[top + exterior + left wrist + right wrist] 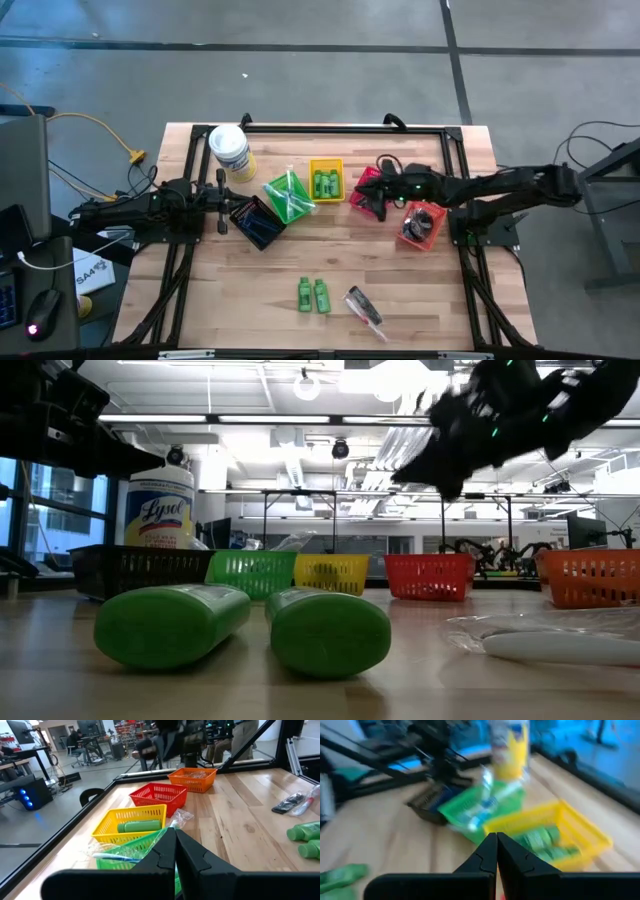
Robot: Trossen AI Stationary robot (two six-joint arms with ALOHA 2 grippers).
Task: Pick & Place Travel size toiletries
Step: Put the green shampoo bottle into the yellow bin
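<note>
Wooden planks form the surface, which stands on a grey concrete floor. In the high view, a row of small plastic baskets crosses the middle of the frame: a black basket, a green basket with clear-wrapped items, a yellow basket holding bright green mini bottles, a red basket and an orange basket. A white tub with a yellow label stands at the upper left of the row.

Two loose green mini bottles lie side by side at the lower centre of the frame, and a clear-wrapped dark item lies just right of them. These are not yet sorted.

The right tool hangs over the red basket, with its arm stretched in from the right edge of the frame; its fingers are pressed together and hold nothing. The left tool waits near the black basket, arm low and level, fingers also together and empty.

My judgement is that the next step is to fetch one loose bottle. To do it well, the tool should part its fingers before it goes down, come from straight above, and close across the narrow side of one bottle only, because the two bottles lie so close that a wide grasp could push the other one away.
</note>
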